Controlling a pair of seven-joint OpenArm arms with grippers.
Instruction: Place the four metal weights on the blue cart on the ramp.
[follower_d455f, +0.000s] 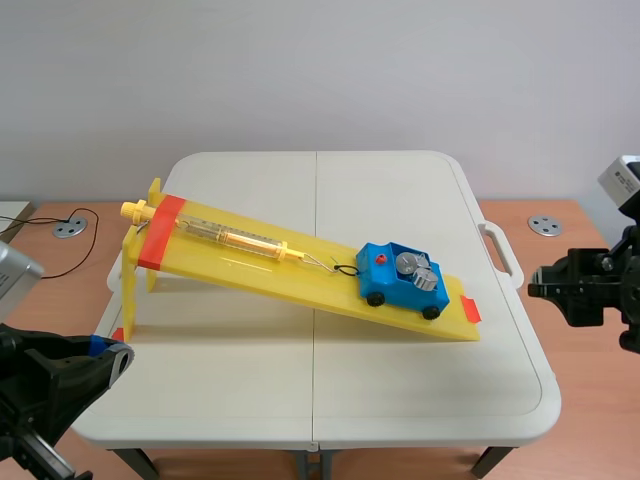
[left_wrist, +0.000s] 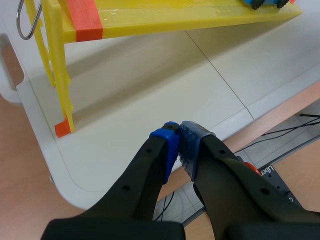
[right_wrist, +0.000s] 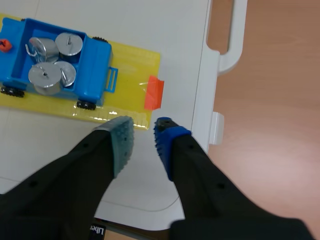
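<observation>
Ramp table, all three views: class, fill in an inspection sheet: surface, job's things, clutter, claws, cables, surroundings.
Surface: white folding table.
Job's things: four metal weights in the blue cart, low on the yellow ramp; spring scale hooked to the cart.
Clutter: nothing seen.
Claws: left claw shut, empty, at the table's near-left corner; right claw nearly shut, empty, beside the table's right edge.
Cables: black cable on the wooden surface.
Surroundings: wooden surface, white wall.

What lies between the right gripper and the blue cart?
Right wrist view: only bare table and the ramp's lower end separate the gripper from the cart.
</observation>
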